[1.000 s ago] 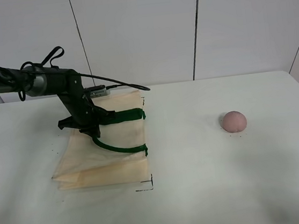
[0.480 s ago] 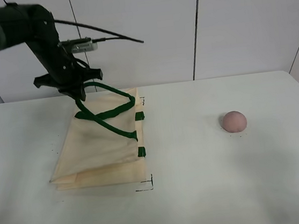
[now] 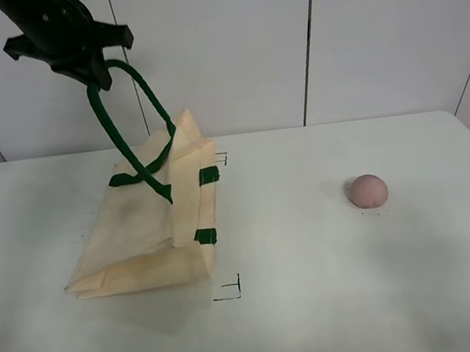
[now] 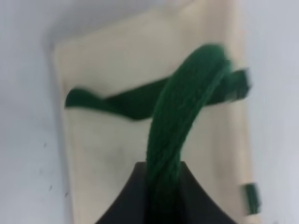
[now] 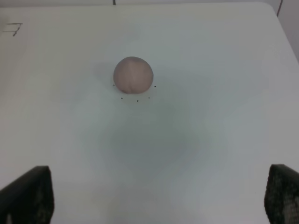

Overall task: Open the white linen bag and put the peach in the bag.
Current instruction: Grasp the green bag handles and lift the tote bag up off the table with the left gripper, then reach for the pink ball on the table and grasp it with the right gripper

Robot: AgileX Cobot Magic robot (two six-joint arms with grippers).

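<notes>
The white linen bag lies on the left of the table, its mouth side pulled up into a peak. My left gripper is high above it, shut on one dark green handle, which hangs taut. The left wrist view shows the handle running from between the fingers down to the bag. The peach sits alone on the right of the table. In the right wrist view the peach lies ahead of my right gripper, which is open and empty.
Black corner marks are drawn on the white table by the bag and behind it. A white panelled wall stands behind the table. The second handle lies across the bag.
My left gripper has risen steadily with the green handle, from bag level to high above it. The bag's mouth side has lifted off the table. The peach has not moved.
</notes>
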